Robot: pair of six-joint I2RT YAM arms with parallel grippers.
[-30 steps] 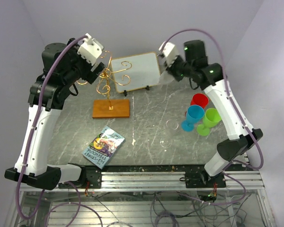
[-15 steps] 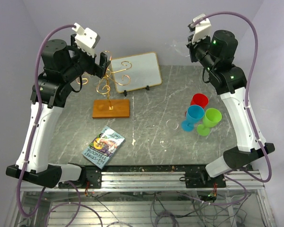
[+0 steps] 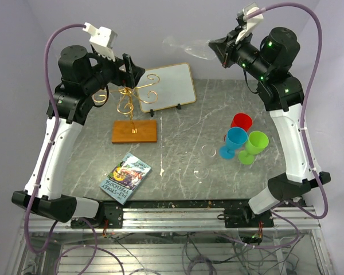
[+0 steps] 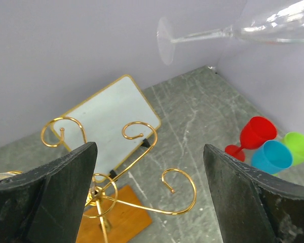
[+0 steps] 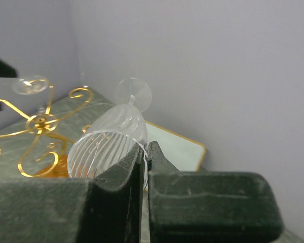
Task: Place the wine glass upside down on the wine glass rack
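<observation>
Wine glass (image 3: 190, 47) lies on its side in the air, long axis roughly level, foot toward the left arm and open mouth toward the right gripper (image 3: 221, 52). Below spreads a grey marbled table (image 3: 178, 129) backed by pale lilac walls, and a white framed board (image 3: 163, 86) leans at the rear. The right gripper's jaws are pinched tight on the bowl's rim, so bowl, stem and foot jut out beyond the fingertips. The wine glass rack (image 3: 128, 109) stands lower, well apart from the glass, under the left gripper (image 3: 129, 70), whose jaws gape wide and hold nothing.
</observation>
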